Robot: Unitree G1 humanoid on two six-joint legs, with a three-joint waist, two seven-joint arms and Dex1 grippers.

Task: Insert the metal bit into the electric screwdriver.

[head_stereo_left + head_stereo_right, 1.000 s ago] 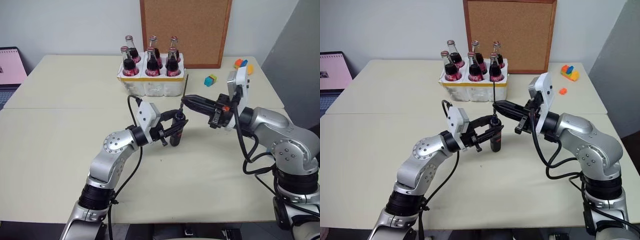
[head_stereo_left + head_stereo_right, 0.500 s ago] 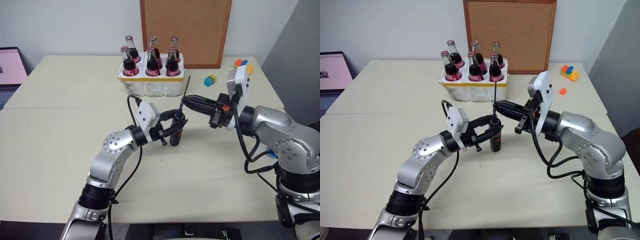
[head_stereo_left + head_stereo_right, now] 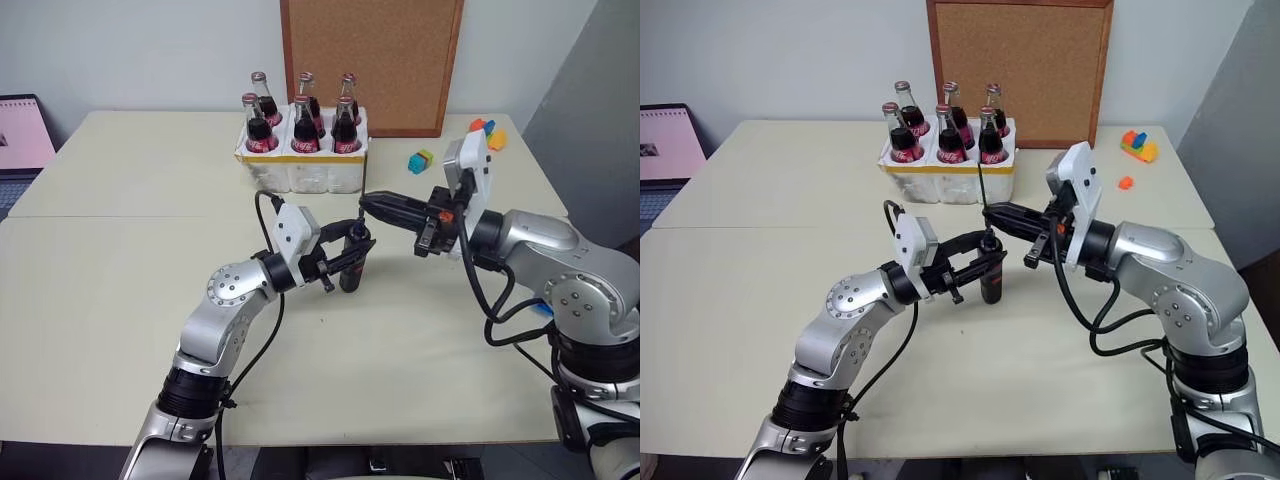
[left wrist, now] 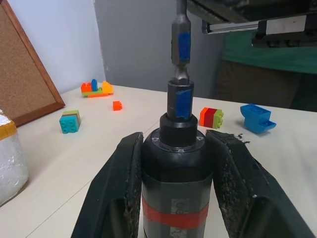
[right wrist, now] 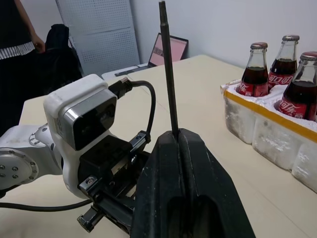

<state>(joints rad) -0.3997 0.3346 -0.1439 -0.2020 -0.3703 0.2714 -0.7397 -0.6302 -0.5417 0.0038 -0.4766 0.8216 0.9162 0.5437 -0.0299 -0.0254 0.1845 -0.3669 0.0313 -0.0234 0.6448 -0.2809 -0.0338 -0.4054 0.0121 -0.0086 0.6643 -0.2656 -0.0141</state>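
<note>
The electric screwdriver (image 3: 351, 268), black with a red band (image 4: 174, 218), is held upright above the table. My left gripper (image 3: 350, 250) is shut on its body, one finger (image 4: 124, 188) on each side. The metal bit (image 3: 983, 195) is a thin grey rod standing nearly upright. My right gripper (image 3: 368, 205) is shut on it partway along its length (image 5: 167, 69). Its lower end, marked blue (image 4: 181, 44), sits at the screwdriver's blue-marked socket (image 4: 179, 101). How deep it sits cannot be told.
A white foam crate (image 3: 300, 172) of cola bottles stands just behind the grippers, with a cork board (image 3: 370, 60) against the wall. Toy bricks (image 3: 420, 160) lie at the back right and a laptop (image 3: 22, 130) at the far left. A person (image 5: 20, 29) stands beyond the table.
The right gripper has turned slightly, and the bit's top now leans a little more to the left. The left arm and the screwdriver have kept still.
</note>
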